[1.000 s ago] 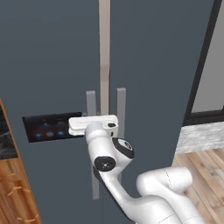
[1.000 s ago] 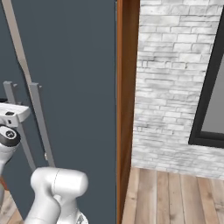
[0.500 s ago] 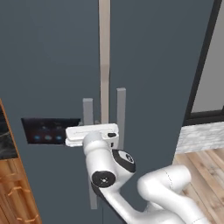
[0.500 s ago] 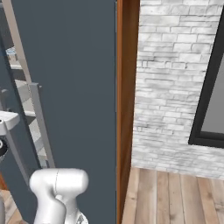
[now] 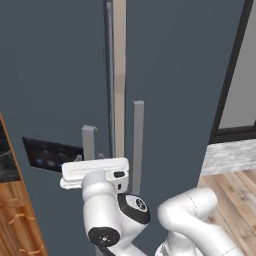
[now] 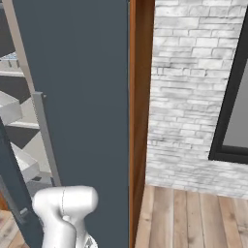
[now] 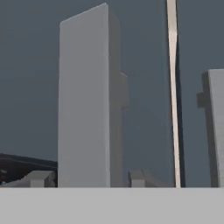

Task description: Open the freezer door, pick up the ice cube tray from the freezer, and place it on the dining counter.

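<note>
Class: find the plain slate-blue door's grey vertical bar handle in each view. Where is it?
Left base view: grey vertical bar handle at centre, right of the pale vertical strip.
Right base view: at the left.
Hand view: at the right edge.
Shared landmark: the pale vertical strip.

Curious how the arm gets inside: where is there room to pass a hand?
Only a slim opening between the freezer door and the plain door, with freezer shelves behind. Crowded at the freezer door's bar handle, which the gripper straddles.
</note>
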Controlling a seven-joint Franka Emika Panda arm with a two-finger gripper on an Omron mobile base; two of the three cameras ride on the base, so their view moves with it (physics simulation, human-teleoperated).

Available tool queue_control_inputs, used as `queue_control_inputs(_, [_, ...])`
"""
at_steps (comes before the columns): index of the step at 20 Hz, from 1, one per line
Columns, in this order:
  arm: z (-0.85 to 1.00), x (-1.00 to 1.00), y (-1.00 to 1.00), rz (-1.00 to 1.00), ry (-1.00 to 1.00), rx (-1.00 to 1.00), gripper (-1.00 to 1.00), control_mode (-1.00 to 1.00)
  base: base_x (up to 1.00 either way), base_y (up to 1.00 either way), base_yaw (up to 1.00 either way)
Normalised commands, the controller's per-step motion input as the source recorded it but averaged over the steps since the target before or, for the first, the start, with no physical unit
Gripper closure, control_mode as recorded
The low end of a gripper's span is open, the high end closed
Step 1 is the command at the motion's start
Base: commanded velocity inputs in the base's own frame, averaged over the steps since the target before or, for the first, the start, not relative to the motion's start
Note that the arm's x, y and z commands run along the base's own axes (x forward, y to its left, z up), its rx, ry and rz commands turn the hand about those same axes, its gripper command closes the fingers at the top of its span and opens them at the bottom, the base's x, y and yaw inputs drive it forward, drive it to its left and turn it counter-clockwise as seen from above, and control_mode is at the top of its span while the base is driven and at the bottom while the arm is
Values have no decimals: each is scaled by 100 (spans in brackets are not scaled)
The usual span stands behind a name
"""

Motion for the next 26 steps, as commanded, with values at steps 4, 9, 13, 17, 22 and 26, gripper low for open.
queue_control_inputs(4, [-1,-73,18,0,0,0,100,-100,0,0,0])
queue_control_inputs(9, [-2,-74,20,0,0,0,100,-100,0,0,0])
queue_control_inputs(13, [-5,-80,28,0,0,0,100,-100,0,0,0])
queue_control_inputs(17, [-8,-76,35,3,0,0,100,-100,0,0,0])
queue_control_inputs(22, [-3,-46,24,3,0,0,-100,-100,0,0,0])
queue_control_inputs(26, [0,0,0,0,0,0,-100,-100,0,0,0])
